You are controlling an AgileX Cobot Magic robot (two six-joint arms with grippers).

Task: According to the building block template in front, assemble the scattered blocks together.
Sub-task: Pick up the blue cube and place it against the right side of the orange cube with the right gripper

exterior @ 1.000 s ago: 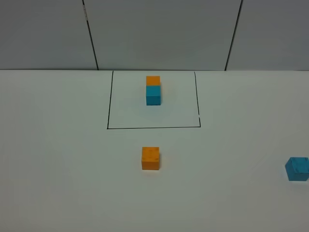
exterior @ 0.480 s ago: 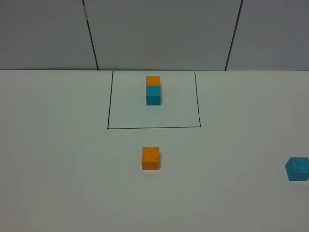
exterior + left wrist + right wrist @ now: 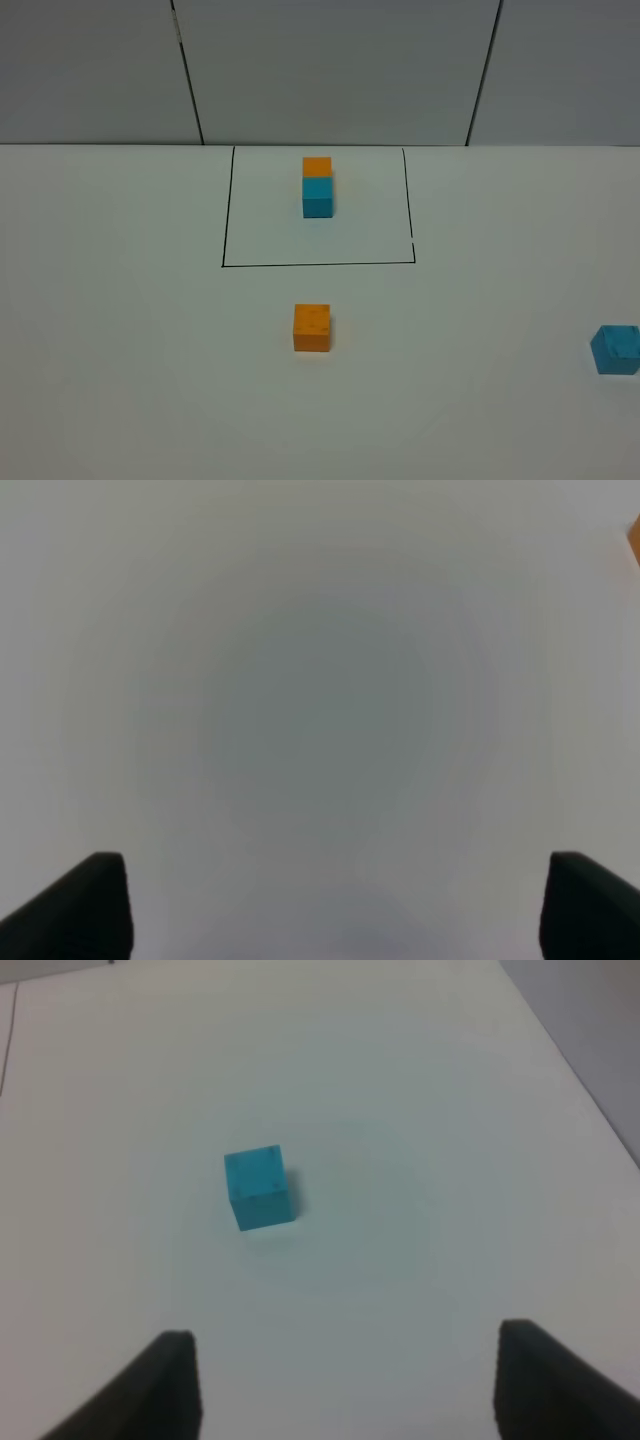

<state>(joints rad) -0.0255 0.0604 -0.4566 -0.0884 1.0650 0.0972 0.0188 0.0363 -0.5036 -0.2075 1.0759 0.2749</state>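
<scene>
I am looking down at bare white table (image 3: 120, 380) between the wide-spread fingers of my left gripper (image 3: 335, 910), so that arm is hanging over free room. My right gripper (image 3: 345, 1385) is hovering with its fingers apart over open surface. The teal cube (image 3: 259, 1188) is sitting alone ahead of it, with clear room on every side. The orange cube (image 3: 312, 328) is also standing apart, near the black frame line (image 3: 318, 264). Inside the frame, the joined pair (image 3: 317, 186) is occupying the back middle. The wall (image 3: 340, 70) is closing off the far edge.
</scene>
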